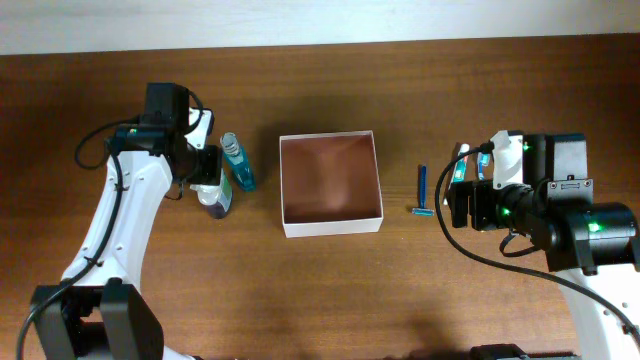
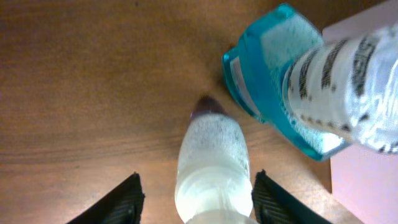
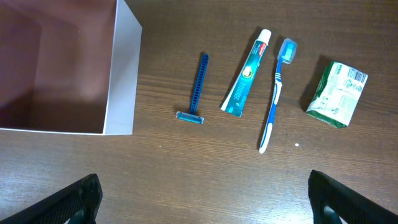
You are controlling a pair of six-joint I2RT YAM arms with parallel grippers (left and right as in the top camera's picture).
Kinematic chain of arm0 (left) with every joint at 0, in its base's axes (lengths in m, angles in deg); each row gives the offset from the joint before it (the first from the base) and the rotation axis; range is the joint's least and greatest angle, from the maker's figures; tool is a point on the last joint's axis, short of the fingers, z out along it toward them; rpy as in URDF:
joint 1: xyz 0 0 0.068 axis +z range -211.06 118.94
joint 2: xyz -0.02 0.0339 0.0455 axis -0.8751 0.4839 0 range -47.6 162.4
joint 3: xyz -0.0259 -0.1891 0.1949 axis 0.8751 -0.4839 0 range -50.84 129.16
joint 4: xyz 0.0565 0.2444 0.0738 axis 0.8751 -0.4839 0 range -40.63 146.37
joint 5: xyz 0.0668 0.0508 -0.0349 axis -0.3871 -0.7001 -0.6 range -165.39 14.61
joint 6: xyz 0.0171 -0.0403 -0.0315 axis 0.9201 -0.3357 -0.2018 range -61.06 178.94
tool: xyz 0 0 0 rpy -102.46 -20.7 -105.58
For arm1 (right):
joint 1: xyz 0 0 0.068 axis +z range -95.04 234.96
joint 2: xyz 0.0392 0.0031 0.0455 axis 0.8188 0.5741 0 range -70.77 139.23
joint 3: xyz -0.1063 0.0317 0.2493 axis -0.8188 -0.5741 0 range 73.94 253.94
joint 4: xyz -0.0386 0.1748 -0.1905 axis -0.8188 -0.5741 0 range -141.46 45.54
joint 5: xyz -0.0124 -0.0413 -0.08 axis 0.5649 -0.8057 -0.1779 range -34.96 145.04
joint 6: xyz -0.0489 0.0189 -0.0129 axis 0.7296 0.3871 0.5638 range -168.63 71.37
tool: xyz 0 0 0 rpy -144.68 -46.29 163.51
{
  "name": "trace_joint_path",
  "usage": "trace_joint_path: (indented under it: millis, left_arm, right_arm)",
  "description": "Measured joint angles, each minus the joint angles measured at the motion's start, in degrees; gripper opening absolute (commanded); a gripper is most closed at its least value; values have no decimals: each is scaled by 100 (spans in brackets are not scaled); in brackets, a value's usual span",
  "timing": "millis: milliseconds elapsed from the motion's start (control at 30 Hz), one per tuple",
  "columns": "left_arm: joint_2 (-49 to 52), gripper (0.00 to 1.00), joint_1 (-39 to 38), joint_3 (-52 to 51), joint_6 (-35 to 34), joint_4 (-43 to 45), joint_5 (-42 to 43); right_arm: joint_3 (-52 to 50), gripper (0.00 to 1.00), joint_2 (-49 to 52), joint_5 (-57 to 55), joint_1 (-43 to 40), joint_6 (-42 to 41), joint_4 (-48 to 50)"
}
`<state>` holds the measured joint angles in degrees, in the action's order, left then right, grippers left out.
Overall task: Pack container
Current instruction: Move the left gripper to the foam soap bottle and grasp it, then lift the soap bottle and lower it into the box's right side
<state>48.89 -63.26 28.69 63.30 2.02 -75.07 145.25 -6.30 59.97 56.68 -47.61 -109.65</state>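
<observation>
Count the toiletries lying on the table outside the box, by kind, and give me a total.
Bottles: 2, the blue bottle and the clear bottle
Razor: 1
Toothpaste tube: 1
Toothbrush: 1
Green packet: 1
Total: 6

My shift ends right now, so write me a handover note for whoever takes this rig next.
Left tool: half open and closing, one finger either side of the clear bottle, not closed on it.
Right tool: open, holding nothing, over the table near the razor.
Container: mid-table, empty.
Blue bottle sits beside the clear one, left of the container. The razor, toothpaste, toothbrush and green packet are to its right.
Done: nothing packed.
Left: all six items.
</observation>
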Motion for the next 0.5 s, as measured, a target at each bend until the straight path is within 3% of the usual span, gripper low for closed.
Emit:
trace_joint_path:
  millis: [100,233,500]
  left_arm:
    - [0,36,0,0,15,-85,42]
    - [0,34,-4,4,20,-157,59]
    - [4,12,-4,35,15,-70,103]
  right_arm:
    - [2,99,0,2,0,2,0]
    - [0,98,0,0,0,2,0]
    - [2,99,0,0,0,7,-7]
